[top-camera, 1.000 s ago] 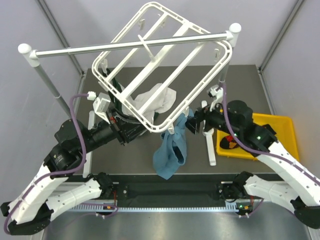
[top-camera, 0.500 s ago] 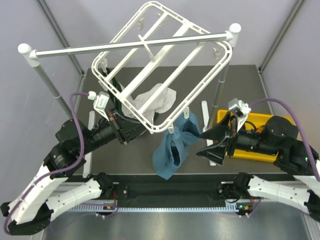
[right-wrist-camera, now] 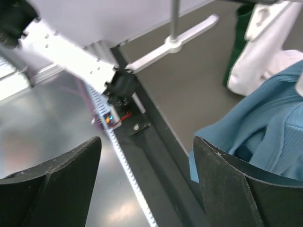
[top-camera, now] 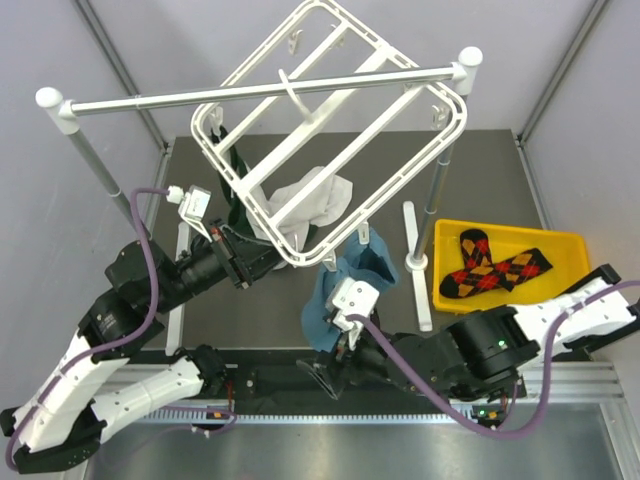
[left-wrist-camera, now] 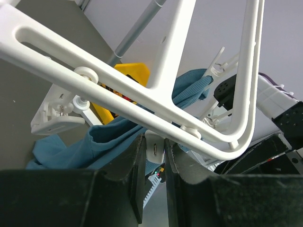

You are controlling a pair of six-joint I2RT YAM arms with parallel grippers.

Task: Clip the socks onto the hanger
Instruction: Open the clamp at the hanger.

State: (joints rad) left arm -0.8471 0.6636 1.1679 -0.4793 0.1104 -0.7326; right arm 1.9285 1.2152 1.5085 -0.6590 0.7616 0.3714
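With the hanger (left-wrist-camera: pixel 118 90) clamped in the left hand (left-wrist-camera: pixel 154 151), the socks (top-camera: pixel 495 268) must be fetched by the spread, empty right hand (right-wrist-camera: pixel 142 184).

Robotics lab test cell: plain grey enclosure walls (top-camera: pixel 60 50), dark tabletop (top-camera: pixel 480 170), aluminium mounting base (top-camera: pixel 300 455) at 6 o'clock.
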